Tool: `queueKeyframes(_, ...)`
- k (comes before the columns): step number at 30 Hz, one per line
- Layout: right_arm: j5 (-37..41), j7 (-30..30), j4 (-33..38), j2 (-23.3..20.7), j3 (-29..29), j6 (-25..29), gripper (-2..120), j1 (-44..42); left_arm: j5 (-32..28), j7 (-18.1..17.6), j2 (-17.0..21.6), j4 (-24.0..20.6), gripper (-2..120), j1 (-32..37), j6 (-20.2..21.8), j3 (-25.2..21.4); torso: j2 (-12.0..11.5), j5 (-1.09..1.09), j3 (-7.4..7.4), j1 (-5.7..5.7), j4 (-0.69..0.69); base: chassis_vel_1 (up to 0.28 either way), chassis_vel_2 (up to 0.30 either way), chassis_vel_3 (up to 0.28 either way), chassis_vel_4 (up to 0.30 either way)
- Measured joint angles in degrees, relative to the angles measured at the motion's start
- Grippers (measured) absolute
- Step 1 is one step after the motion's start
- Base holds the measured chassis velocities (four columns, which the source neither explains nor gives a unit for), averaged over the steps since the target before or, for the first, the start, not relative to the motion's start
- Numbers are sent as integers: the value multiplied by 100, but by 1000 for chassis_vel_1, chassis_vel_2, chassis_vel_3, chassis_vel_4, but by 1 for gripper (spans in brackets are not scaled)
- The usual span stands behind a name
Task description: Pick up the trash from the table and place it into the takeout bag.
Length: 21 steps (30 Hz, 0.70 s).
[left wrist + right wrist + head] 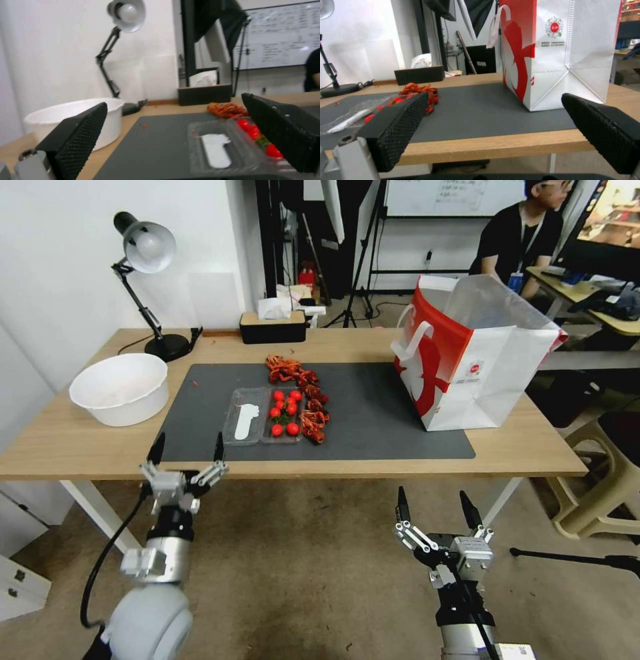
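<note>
The trash is a clear plastic clamshell tray (263,417) lying open and flat, one half holding a white strip, the other small red tomatoes (285,412), with a line of reddish-orange crayfish shells (303,397) along its right edge. It sits mid-way on the dark grey mat (373,413) of the light-wood counter (60,443); the shell line runs lengthwise from the near edge toward the far side, and the tray's two halves lie side by side across the counter. The takeout bag (480,360), white with a red panel, stands upright and open at the mat's right end. A white bowl (120,388), black lamp (147,253) and tissue box (273,327) stand nearby. The left claw (187,447) hovers spread wide at the counter's near edge; the right claw (435,507) hangs released above the level of the counter's front edge.
</note>
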Motion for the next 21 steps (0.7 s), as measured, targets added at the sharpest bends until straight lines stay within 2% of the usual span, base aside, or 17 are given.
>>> queueKeyframes(9,13,15,35,-30,-6,0,100,-6,-99,-25,-269,-124,100,673,25,-338,0,0,1,0,0,0,0,0,0)
queueKeyframes(21,11,31,146,65,48,-1,100,-57,-292,133,-258,-59,100,821,-3,-348,0,0,0,0,-1,0,0,0,0)
